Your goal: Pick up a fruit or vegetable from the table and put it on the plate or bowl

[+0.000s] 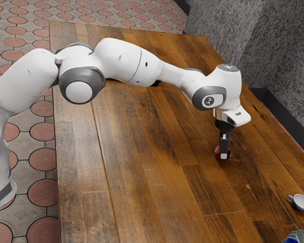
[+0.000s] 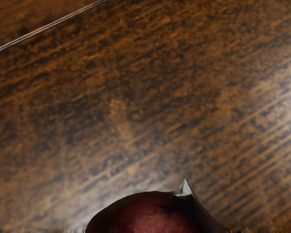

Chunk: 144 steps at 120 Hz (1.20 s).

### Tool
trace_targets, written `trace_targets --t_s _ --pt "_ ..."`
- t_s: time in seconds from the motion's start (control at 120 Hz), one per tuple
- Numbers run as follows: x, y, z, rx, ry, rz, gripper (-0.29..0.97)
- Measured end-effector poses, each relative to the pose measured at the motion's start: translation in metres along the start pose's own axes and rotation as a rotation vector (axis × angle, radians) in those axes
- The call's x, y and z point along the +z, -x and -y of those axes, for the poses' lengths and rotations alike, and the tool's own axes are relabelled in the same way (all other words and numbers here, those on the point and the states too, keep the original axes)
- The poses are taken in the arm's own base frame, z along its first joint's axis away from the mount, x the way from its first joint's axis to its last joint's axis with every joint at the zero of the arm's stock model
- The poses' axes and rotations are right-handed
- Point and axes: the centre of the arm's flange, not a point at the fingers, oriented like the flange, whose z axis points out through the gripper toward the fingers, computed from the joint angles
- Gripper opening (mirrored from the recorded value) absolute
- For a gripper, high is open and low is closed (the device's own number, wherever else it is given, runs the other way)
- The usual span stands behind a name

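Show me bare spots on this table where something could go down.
Widest free patch: the table from its floor-side edge across to the pincer and the red fruit under it. Also bare: the far stretch between the arm and the grey wall. Crowded at the exterior view's lower right, where a cup and a blue-and-silver object sit.

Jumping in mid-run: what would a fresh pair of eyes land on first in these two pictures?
The white arm stretches across the wooden table from the exterior view's left, with its gripper down at the tabletop. A dark red fruit sits right under the hand. A small pale cup stands apart, near the exterior view's lower right corner.
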Motion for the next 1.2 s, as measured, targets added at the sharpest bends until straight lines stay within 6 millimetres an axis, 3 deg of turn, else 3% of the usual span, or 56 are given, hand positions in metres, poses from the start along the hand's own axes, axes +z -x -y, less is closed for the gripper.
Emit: trace_targets --t_s 0.55,0.908,1.05,1.133,1.2 --pt "0.013 -0.001 -0.001 0.008 0.005 0.021 0.65" --pt "0.008 -0.001 -0.001 0.01 -0.005 0.037 0.39" --pt "-0.023 -0.003 0.004 0.026 -0.046 0.076 0.35" --pt "-0.079 0.006 0.02 0.003 -0.1 0.079 0.34" --pt "-0.131 0.025 0.042 -0.04 -0.138 0.088 0.35"
